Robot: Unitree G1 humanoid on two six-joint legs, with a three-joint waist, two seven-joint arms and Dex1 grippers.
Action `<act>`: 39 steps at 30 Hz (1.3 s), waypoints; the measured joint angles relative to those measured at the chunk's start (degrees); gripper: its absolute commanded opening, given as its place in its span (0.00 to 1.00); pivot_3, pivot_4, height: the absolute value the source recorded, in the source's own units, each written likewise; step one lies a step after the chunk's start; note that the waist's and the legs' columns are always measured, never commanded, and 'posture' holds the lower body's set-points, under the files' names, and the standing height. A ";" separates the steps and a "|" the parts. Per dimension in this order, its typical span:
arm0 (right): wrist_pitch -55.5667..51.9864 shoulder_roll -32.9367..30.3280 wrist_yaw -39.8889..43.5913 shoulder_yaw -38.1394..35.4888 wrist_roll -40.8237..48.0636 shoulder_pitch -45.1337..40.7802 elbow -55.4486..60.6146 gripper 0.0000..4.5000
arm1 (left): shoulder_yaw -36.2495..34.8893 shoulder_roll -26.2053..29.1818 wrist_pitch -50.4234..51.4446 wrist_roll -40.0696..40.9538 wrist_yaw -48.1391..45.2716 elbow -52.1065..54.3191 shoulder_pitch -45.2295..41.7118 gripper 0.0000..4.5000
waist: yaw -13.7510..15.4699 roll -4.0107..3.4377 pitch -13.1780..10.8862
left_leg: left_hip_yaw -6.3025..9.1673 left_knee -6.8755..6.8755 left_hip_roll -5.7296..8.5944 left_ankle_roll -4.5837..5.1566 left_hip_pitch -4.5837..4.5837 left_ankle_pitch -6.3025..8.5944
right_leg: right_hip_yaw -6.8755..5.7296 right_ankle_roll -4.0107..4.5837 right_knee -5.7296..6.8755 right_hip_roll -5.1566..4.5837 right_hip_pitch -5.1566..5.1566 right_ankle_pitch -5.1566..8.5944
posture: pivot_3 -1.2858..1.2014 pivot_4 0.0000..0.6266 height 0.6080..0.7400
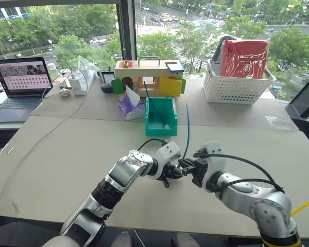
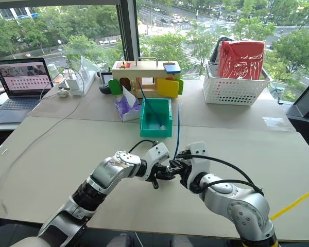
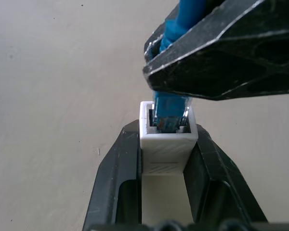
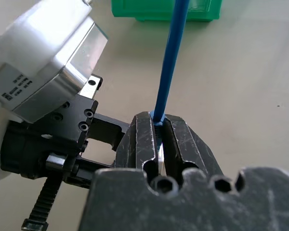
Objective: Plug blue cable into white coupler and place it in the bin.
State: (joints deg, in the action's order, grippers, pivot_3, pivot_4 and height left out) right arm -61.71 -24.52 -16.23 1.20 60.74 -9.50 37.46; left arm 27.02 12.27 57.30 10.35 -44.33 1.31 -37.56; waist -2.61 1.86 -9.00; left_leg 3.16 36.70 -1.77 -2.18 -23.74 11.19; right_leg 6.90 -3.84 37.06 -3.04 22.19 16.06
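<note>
Two arms of rounded, brushed silver-grey metal shells are seen, joined by black ribbed segments at the forearms; a white, boxy plastic wrist housing is carried on each arm, and one face of the left housing is finished in bare silver metal; the left gripper (image 1: 171,174) and the right gripper (image 1: 187,165) are each formed of two black, scuffed, wedge-shaped fingers; black cables are looped from the wrist housings back along the arms; small round black screws are set in the black mounting block, and a black ribbed rod sticks out beneath it; a small printed label is stuck on the white housing.
</note>
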 measured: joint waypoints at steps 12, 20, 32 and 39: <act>-0.38 0.27 3.43 -2.55 2.43 1.83 -2.61 0.00 | -0.26 0.36 0.14 0.57 0.69 0.67 1.70 0.15 | 0.06 0.33 0.84 | 0.00 -0.08 -0.01 0.06 0.15 0.05 | -0.01 0.00 -0.06 0.00 -0.11 0.05 | 0.52 0.24 1.00; -1.00 0.84 4.81 -2.92 2.36 1.13 -3.51 0.00 | -0.72 1.02 -0.46 1.32 0.80 0.88 2.33 0.15 | 0.05 0.37 0.87 | 0.00 -0.14 -0.04 0.05 0.18 0.05 | -0.01 -0.02 -0.10 0.02 -0.13 0.07 | 0.52 0.24 1.00; -2.28 1.51 2.68 -6.97 12.86 2.47 -6.23 0.00 | 2.09 11.44 -8.36 3.85 -10.40 3.80 3.34 0.84 | -1.18 0.27 0.79 | -0.04 -0.62 -0.24 0.05 0.35 0.04 | 0.12 0.19 -0.08 0.25 0.01 0.16 | 0.52 0.24 1.00; -2.23 -1.46 0.84 -9.38 17.97 -0.57 -8.07 0.00 | 1.49 12.72 -10.41 4.98 -11.45 4.30 4.65 0.99 | -1.33 0.25 0.70 | -0.05 -0.52 -0.24 0.05 0.35 0.03 | 0.20 0.20 -0.07 0.29 0.00 0.15 | 0.52 0.24 1.00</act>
State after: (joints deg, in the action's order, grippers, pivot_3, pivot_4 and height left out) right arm -63.93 -25.98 -15.39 -8.18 78.71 -10.07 29.39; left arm 28.51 24.99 46.89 15.34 -55.78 5.62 -32.91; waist -3.94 2.12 -8.30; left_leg 3.12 36.18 -2.00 -2.13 -23.39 11.23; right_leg 7.10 -3.64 36.99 -2.75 22.20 16.21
